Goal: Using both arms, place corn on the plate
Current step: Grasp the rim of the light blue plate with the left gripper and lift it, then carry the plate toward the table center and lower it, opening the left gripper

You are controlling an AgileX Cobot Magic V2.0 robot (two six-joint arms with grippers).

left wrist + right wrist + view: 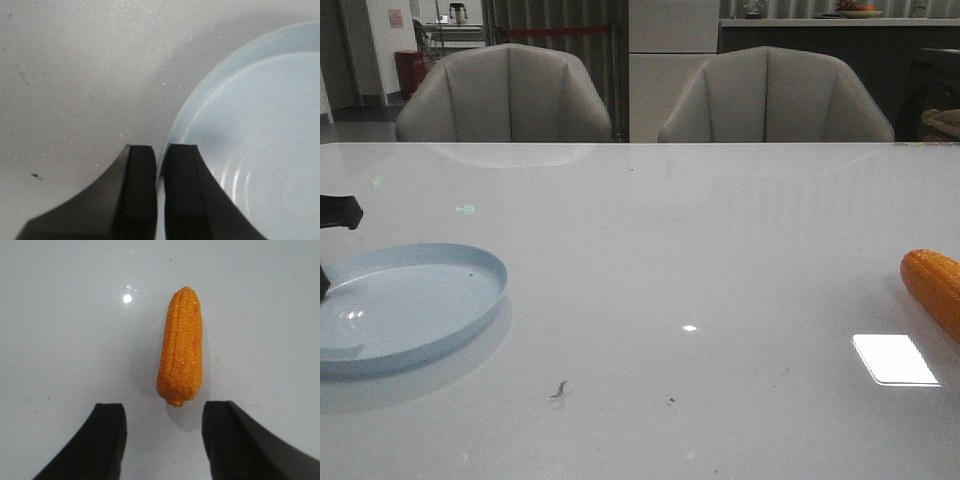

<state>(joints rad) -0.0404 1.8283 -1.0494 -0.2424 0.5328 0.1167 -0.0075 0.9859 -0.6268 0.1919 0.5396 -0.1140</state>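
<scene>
My left claw (159, 195) pinches the plate (250, 150) rim, while my right claw (165, 440) hangs spread just behind the corn (181, 347) on the counter (60, 330).

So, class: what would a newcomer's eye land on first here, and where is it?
The bright orange corn lies on the white table at the far right, just ahead of the open right end effector. At the left sits the pale blue plate, its rim pinched by the left end effector.
</scene>
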